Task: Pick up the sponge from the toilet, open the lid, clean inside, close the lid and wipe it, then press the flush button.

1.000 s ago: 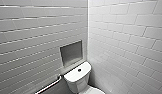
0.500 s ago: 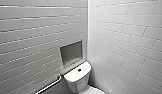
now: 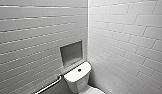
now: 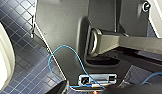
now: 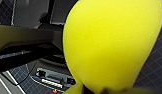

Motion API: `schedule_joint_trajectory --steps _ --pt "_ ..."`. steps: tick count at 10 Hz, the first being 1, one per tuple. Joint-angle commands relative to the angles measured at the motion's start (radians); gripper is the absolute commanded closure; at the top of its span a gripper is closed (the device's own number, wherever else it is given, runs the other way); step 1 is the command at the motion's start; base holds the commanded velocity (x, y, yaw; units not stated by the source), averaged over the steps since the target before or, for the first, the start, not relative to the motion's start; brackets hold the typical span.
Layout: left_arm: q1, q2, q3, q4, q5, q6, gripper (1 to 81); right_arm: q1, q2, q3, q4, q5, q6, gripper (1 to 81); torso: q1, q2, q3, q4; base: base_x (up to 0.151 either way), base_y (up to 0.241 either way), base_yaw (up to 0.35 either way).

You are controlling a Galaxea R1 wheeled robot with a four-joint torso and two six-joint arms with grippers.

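The white toilet [image 3: 78, 76] stands low in the corner of the head view. Its flat tank top carries a dark round flush button [image 3: 79, 70]. Just a sliver of the white lid [image 3: 96, 91] shows at the picture's lower edge. The bright yellow sponge [image 5: 109, 45] looms large in the right wrist view, pinched at its near end by my right gripper [image 5: 93, 90], which is shut on it. My left gripper [image 4: 96, 90] is open and holds nothing, hanging above the dark blue floor tiles [image 4: 24, 72].
White tiled walls meet in a corner behind the toilet. A recessed niche [image 3: 71, 53] sits in the left wall above the tank, and a metal grab bar [image 3: 48, 86] runs below it. A white curved surface [image 4: 3, 57] edges the left wrist view.
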Motion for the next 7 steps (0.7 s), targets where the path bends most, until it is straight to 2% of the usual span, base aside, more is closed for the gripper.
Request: schedule_joint_trajectory --steps 1,4,7 --pt "-0.078 -0.077 0.050 -0.201 0.006 0.112 1.0 0.029 0.000 0.009 -0.003 -0.070 0.004 81.1 0.000 0.000 0.000 0.000 0.000 0.000 0.000" --pt "-0.151 -0.126 0.083 -0.192 0.008 0.122 1.0 0.031 0.000 0.022 -0.003 -0.070 0.004 81.1 0.000 0.000 0.000 0.000 0.000 0.000 0.000" --pt "-0.243 -0.235 0.288 -0.198 0.015 0.122 1.0 0.026 -0.003 0.037 -0.007 -0.069 0.001 81.1 0.000 0.000 0.000 0.000 0.000 0.000 0.000"
